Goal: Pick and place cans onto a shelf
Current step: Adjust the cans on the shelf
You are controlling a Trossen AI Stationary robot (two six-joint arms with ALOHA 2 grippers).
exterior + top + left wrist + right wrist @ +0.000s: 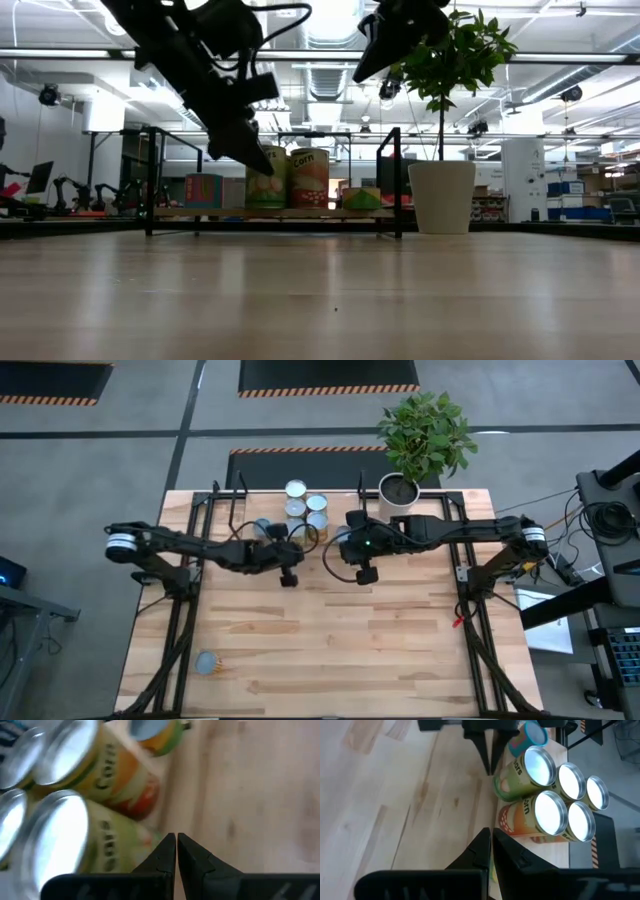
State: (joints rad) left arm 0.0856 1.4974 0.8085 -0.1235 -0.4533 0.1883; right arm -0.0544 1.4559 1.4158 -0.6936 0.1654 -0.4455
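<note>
Several cans (305,508) stand upright in a cluster on the shelf (215,520) at the table's far side, silvery tops up; they also show in the low view (310,178) and the right wrist view (540,767). A pale-blue-topped can (262,527) stands just left of them. One more can (207,662) stands on the table near the front left. My left gripper (289,575) is shut and empty, in front of the cluster (176,842). My right gripper (366,574) is shut and empty, raised higher (365,70), just to the right (491,834).
A white plant pot (398,490) with a green plant stands at the shelf's right end. The shelf's black rods (398,180) rise at its ends. The wooden tabletop (330,650) stretches toward the near edge.
</note>
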